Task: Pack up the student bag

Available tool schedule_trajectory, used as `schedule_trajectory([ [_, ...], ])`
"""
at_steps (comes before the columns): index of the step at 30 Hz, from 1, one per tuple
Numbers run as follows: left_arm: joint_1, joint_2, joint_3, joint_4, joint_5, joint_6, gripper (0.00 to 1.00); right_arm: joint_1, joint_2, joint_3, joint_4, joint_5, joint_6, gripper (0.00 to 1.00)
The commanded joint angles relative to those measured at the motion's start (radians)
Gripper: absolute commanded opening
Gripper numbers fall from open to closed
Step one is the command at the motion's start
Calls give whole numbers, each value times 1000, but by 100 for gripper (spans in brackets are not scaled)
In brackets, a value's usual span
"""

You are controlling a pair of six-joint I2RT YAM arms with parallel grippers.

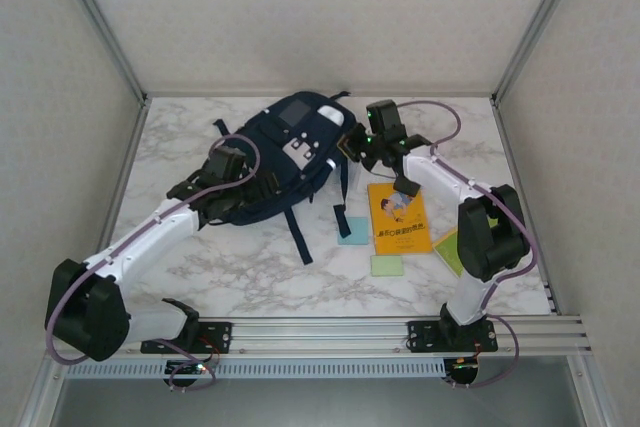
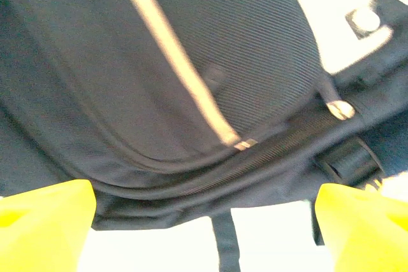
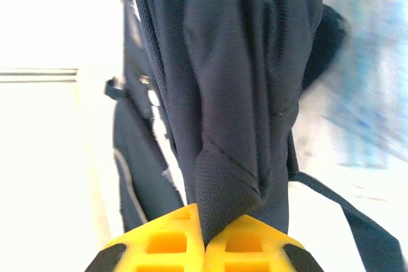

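Right wrist: right tool (image 3: 204, 234) clamped on student bag (image 3: 242, 93) fabric; left tool (image 2: 204, 224) apart above it.

Soft, even light on the table (image 1: 250, 277); wrist views blow out white around the student bag (image 2: 268, 62), edges blurred.

Navy white-striped student bag (image 1: 272, 143), orange book (image 1: 400, 219)
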Motion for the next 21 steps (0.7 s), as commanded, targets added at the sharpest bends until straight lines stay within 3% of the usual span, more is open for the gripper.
schedule_trajectory([
  [1,-67,-25,33,-43,26,41,86,14,43,63,24,-36,94,0],
  [12,-303,107,15,151,-123,52,51,28,92,149,12,-3,209,0],
  [17,-342,221,29,209,-163,56,42,29,84,129,38,-6,271,0],
  [21,-345,296,18,256,-268,50,37,26,59,98,54,-13,331,0],
])
